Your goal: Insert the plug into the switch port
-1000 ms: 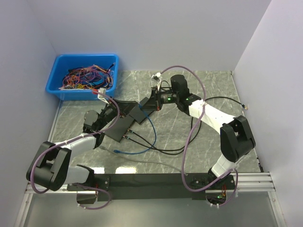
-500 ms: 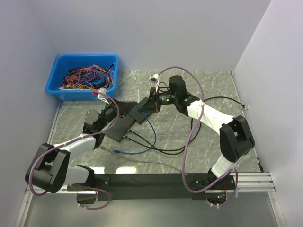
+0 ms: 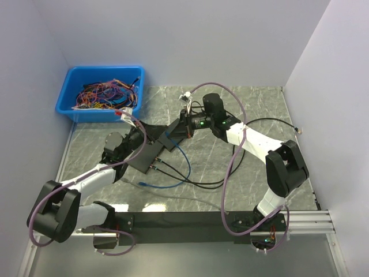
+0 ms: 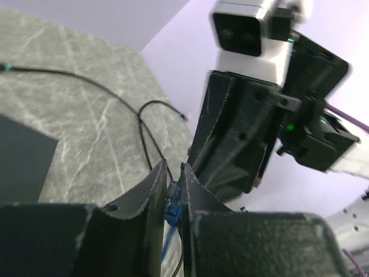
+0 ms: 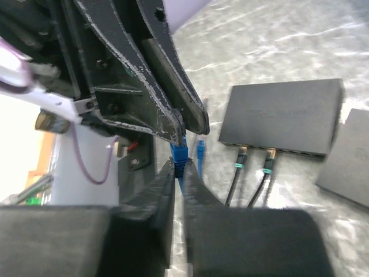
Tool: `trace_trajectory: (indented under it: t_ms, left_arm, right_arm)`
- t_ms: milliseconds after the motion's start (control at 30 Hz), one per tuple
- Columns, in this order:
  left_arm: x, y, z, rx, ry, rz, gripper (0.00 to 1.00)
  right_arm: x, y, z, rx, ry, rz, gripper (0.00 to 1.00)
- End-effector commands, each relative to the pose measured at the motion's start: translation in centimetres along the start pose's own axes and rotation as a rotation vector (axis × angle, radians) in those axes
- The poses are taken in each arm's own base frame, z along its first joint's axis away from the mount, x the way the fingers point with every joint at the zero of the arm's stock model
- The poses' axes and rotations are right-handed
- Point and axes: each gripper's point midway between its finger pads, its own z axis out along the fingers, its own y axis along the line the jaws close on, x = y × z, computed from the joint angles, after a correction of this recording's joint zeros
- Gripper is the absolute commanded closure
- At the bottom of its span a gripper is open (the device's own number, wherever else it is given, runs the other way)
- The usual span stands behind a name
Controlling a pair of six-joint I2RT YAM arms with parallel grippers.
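The small blue plastic plug (image 4: 172,203) sits between the two black fingers of the left gripper (image 4: 173,168), low in the middle of the left wrist view. The jaws are almost shut and pinch it from both sides. A thin blue cable (image 4: 167,245) hangs from the plug toward the bottom edge. In the right wrist view, the right gripper (image 5: 179,167) has its jaws squeezed tight on the other end of the same plug, low and a little left of the middle. The tips of the two grippers nearly touch there. The flat dark grey box-shaped switch (image 5: 282,112) lies on the right of that view, well apart from the plug. Two black cables with green collars (image 5: 238,173) are stuck into its front edge. Another flat dark box (image 5: 346,167) lies just beside it at the right edge. The fingers are hard black plastic with scuffed, whitish edges. The table (image 5: 259,52) is smooth grey marble with white veins. A blue plastic bin (image 3: 69,103) of tangled coloured wires is at the upper left of the top view.
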Motion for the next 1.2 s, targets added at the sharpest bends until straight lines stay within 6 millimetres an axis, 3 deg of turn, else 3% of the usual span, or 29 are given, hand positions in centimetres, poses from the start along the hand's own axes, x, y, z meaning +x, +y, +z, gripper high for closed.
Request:
trace_trajectory:
  t_ms: [0, 33, 67, 133, 167, 200, 467, 700, 1167]
  left_arm:
    - [-1.6, 1.2, 0.6, -0.136, -0.026, 0.000, 0.92]
    - [-0.8, 2.7, 0.0, -0.238, 0.008, -0.037, 0.93]
    - [-1.8, 3.4, 0.1, -0.310, -0.028, -0.057, 0.93]
    - [-1.9, 4.2, -0.4, -0.387, -0.031, -0.100, 0.94]
    - [-1.6, 4.6, -0.6, -0.427, -0.015, -0.134, 1.00]
    - [-1.5, 4.7, -0.6, -0.439, -0.012, -0.146, 0.99]
    - [-0.8, 3.9, 0.2, -0.414, 0.034, -0.242, 1.00]
    - [-1.0, 3.9, 0.1, -0.432, 0.032, -0.237, 0.99]
    - [-0.9, 3.7, 0.2, -0.416, 0.032, -0.243, 0.99]
  right_arm:
    - [-2.6, 0.7, -0.4, 0.064, -0.053, -0.087, 0.83]
    - [-3.2, 0.7, -0.9, 0.106, -0.073, -0.105, 0.77]
    - [-3.9, -0.1, -1.4, 0.184, -0.099, -0.118, 0.72]
    - [-4.7, 0.2, -2.3, 0.263, -0.120, -0.168, 0.61]
    - [-4.5, -0.4, -2.4, 0.349, -0.111, -0.188, 0.53]
    - [-5.0, 0.1, -2.7, 0.385, -0.120, -0.216, 0.52]
    - [-5.1, 1.0, -1.2, 0.495, -0.100, -0.300, 0.51]
    - [-4.0, -0.7, 1.2, 0.544, -0.036, -0.298, 0.52]
    - [-2.5, -1.7, 3.1, 0.500, 0.009, -0.254, 0.61]
